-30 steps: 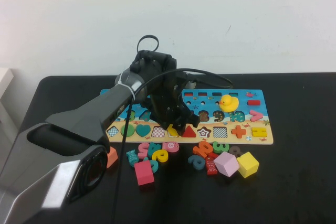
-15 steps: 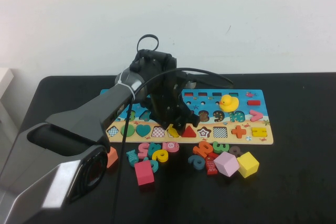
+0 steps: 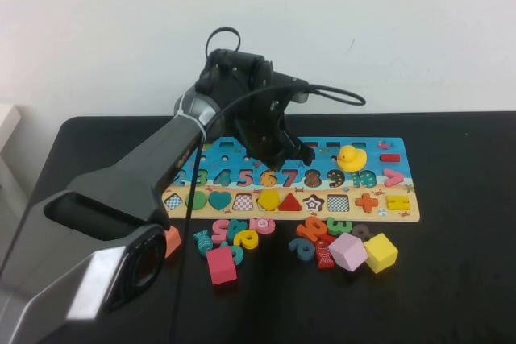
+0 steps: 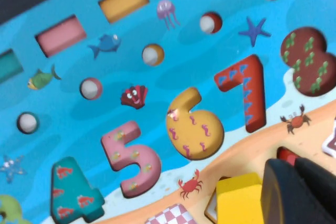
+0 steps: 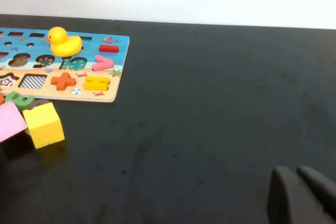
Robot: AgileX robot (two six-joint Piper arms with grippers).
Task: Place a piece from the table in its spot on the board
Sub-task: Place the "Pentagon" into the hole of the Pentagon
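Holding the right pincer (image 5: 299, 192) high over bare tabletop (image 3: 468, 296) at the near right, clenched on nothing and well apart from the work, leaving that whole side open. Leaving loose numbers and cubes scattered just near of the board (image 3: 407, 213), crowding its near edge, so coming in from above looks the safer way. Showing the pentagon (image 3: 268, 198) sitting askew over its recess (image 3: 259, 201) in the shape row, just left of the red triangle (image 3: 289, 201), not yet seated, with the job unfinished. Hovering the left pincer (image 3: 284, 149) further back over the number row, apart from the pentagon and carrying nothing; clenched shut. Keeping clear of the duck (image 3: 351, 157) to the right, with free air above for pulling away.
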